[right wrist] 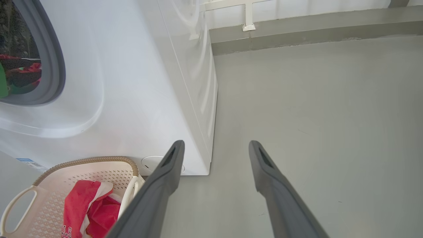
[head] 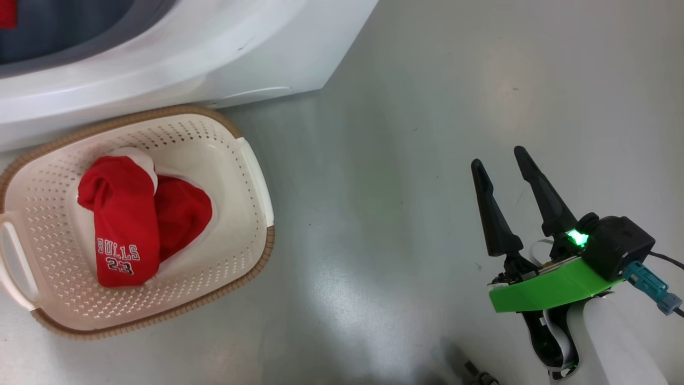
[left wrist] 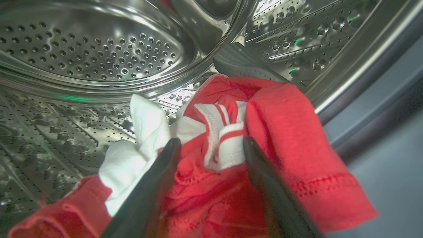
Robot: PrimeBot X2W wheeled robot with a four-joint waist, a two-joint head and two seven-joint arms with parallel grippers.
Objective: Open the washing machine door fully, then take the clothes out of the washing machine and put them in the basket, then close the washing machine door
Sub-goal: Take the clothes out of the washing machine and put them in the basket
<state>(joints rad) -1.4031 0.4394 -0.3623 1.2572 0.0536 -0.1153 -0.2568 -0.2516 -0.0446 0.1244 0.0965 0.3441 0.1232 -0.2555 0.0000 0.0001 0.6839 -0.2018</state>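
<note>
Left tool (left wrist: 211,140) is standing wide open, straddling red-and-white clothes (left wrist: 290,158) inside the washing machine drum (left wrist: 99,49), gripping nothing; its fingers (left wrist: 148,191) are hiding the lower folds.

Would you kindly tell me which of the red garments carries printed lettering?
The jersey lying on the left in the basket, reading BULLS 23. The red piece beside it is plain, and the garment in the drum shows only white striped trim.

We identify a bare laundry area, closer to a test room than a furnished home. A white front-loading washing machine (right wrist: 138,86) stands on a smooth grey floor (right wrist: 314,115), with a plastic laundry basket (head: 235,256) on the floor near its front. A grey skirting band (right wrist: 314,26) runs along the far wall (right wrist: 297,5).
</note>
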